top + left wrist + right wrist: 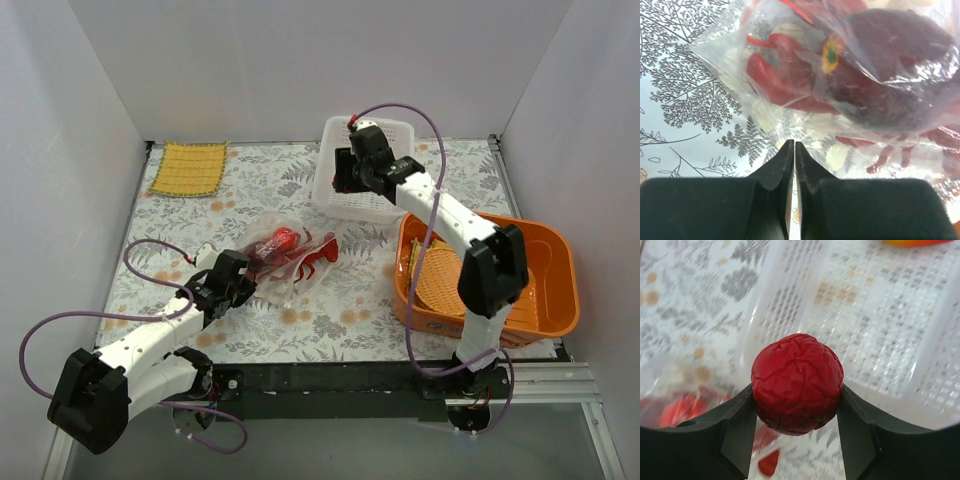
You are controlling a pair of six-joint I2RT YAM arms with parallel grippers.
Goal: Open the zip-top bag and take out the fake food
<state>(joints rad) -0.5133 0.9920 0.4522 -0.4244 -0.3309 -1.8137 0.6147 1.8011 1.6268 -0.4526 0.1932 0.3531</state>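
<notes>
Right claw (797,392): clamped on red fruit (797,375), basket (880,315) directly beneath, ready for drop. Left claw (794,147): closed, bag (790,117) just ahead of tips.

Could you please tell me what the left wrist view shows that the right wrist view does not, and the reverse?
Only the left wrist view: the left gripper, shut just short of the zip-top bag, with the lobster and a dark red apple-like piece sharp inside. Only the right wrist view: the right gripper clamped on a wrinkled red round fruit above the white basket, and an orange-yellow piece at the top edge. Both: the leaf-print table cover and the bag, blurred in the right wrist view.
</notes>
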